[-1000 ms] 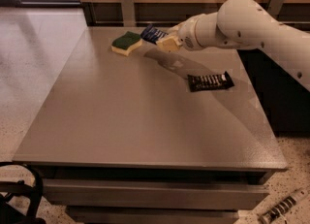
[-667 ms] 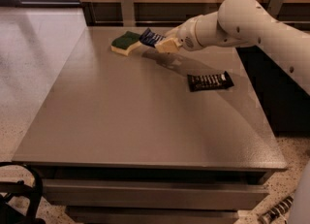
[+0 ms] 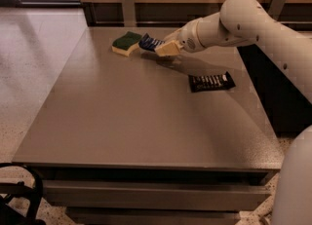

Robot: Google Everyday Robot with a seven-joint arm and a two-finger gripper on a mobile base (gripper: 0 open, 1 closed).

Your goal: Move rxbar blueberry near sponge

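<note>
The sponge, dark green on top with pale yellow foam below, lies at the far left of the table. The rxbar blueberry, in a dark blue wrapper with white lettering, is right beside the sponge's right edge. My gripper reaches in from the right and is opening at the bar's right end, releasing it just above or on the table surface.
A black-wrapped bar lies on the table's right side, under my arm. A wooden wall with metal brackets runs behind the table. A dark object stands at the lower left by the table's front.
The gripper with the blue bar has shifted slightly left and down toward the sponge. The sponge and the black bar have not moved.
</note>
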